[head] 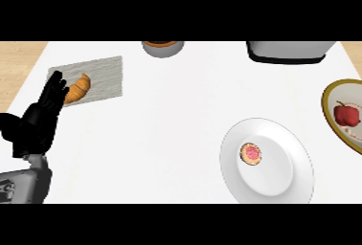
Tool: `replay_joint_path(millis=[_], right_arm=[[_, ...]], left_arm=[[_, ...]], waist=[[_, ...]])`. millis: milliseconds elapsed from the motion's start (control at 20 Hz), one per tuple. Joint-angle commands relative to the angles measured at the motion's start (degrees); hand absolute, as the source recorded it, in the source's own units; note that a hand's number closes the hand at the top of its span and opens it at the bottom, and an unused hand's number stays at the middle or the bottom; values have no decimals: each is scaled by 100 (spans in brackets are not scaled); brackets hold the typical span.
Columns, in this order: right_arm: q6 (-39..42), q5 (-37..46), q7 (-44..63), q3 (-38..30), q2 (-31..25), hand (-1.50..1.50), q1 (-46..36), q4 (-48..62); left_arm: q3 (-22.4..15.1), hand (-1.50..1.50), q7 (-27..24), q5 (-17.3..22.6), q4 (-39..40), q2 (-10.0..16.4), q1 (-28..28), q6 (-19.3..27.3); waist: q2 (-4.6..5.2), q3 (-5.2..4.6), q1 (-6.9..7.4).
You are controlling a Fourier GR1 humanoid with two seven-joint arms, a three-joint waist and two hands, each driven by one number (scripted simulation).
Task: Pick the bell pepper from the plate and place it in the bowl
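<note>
A red bell pepper (345, 114) lies in a yellow-rimmed dish (329, 109) at the right edge of the head view, partly cut off by the frame. A white round dish (283, 158) sits at the lower right of the white counter and holds a small round pastry with a red centre (250, 153). My left hand (39, 122) stands at the far left with its fingers straight and pointing up, holding nothing, far from the pepper. My right hand does not show.
A grey mat (99, 79) at the upper left carries a croissant (78, 89), just beside my left hand's fingertips. A grey cup-like container (163, 48) and a black-and-white appliance (290, 51) stand along the far edge. Wooden floor shows past the counter's left side.
</note>
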Motion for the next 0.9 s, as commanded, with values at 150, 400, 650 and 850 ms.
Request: replay_joint_path(millis=[150,400,650,850], right_arm=[[1108,-397,-39,-390,-682,-150,548,272],[1638,-579,-23,-537,-920,-150,902,256],[2136,-795,71,-688,-934,-150,1084,168],[2467,-1013,278,-843,-1041,-150,1092,50]], left_arm=[[114,0,-117,41,60,86,28,-47],[85,0,-69,7,-26,29,137,12],[101,0,-67,49,-127,67,281,-59],[158,0,178,117,-157,143,110,-80]], waist=[[43,19,-17],[20,40,-92],[-25,57,-97],[-41,60,-152]])
